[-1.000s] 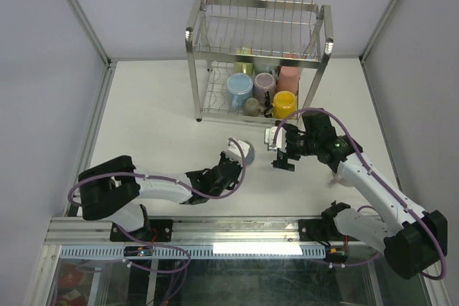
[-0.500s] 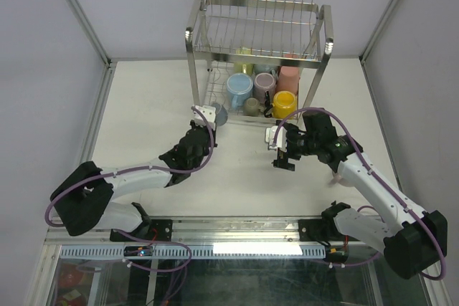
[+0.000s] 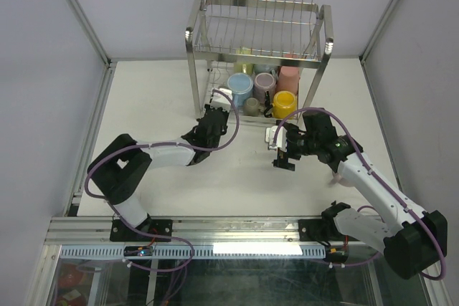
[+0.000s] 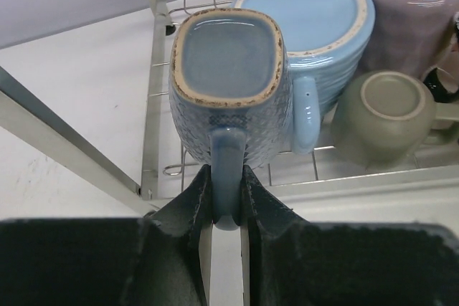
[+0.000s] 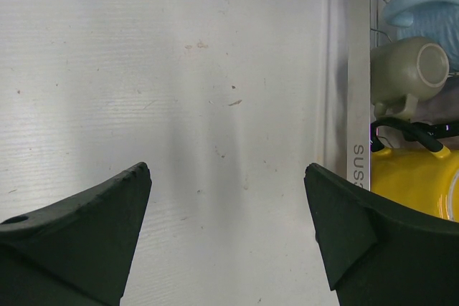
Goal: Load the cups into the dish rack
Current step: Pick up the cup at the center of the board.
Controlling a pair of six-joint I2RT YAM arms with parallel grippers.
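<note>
Currently the left gripper (image 4: 227, 195) is clamped narrow on the handle of a grey-blue mug (image 4: 228, 69). The mug is held inverted, base toward the wrist, probably so that it drains once racked. Just ahead of the fingers is the dish rack (image 4: 153, 98) lower tier, front-left corner. A light blue mug (image 4: 308, 12) sits immediately to the gripper's right. Contact with the wires cannot be confirmed. The right gripper (image 5: 226, 227) stands wide, holding nothing, above the table (image 5: 179, 105), judged to be waiting clear.
</note>
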